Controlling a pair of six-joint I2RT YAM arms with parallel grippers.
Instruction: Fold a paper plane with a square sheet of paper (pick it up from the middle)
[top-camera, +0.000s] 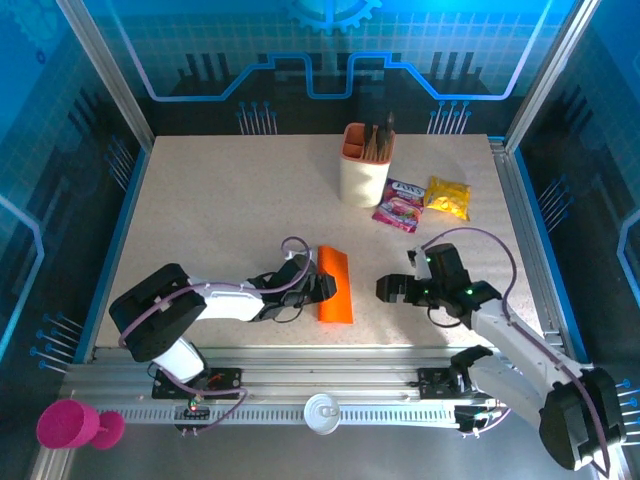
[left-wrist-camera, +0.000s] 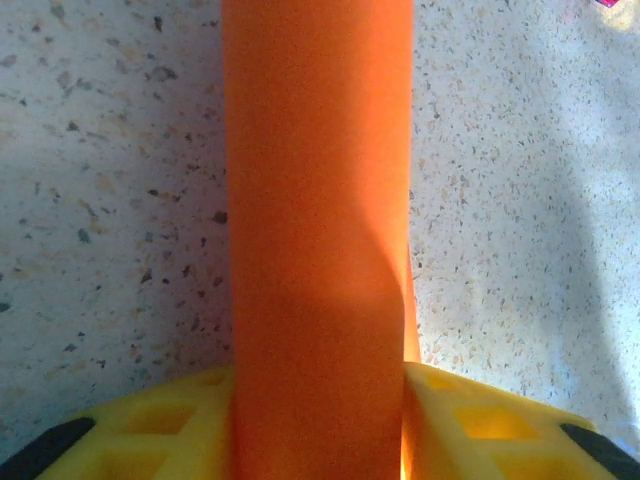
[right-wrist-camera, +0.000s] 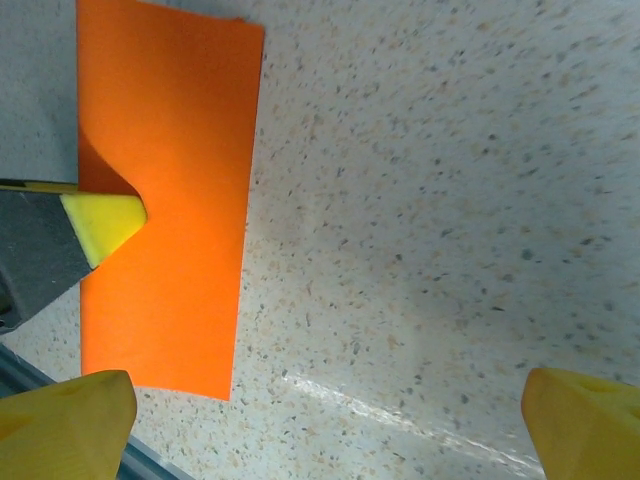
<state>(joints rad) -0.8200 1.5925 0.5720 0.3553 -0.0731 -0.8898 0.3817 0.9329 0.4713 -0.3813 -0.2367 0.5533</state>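
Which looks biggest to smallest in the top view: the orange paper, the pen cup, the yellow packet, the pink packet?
pen cup; orange paper; then pink packet and yellow packet, which look about alike.

Bare tabletop (top-camera: 220, 200) on the left and centre, clutter far right
A pen cup (top-camera: 363, 165), pink packet (top-camera: 399, 207) and yellow packet (top-camera: 447, 197) crowd the far right; nearer, the left gripper (top-camera: 322, 288) blocks the folded paper's (top-camera: 336, 285) left edge, with bare surface between paper and right gripper (top-camera: 385, 290)
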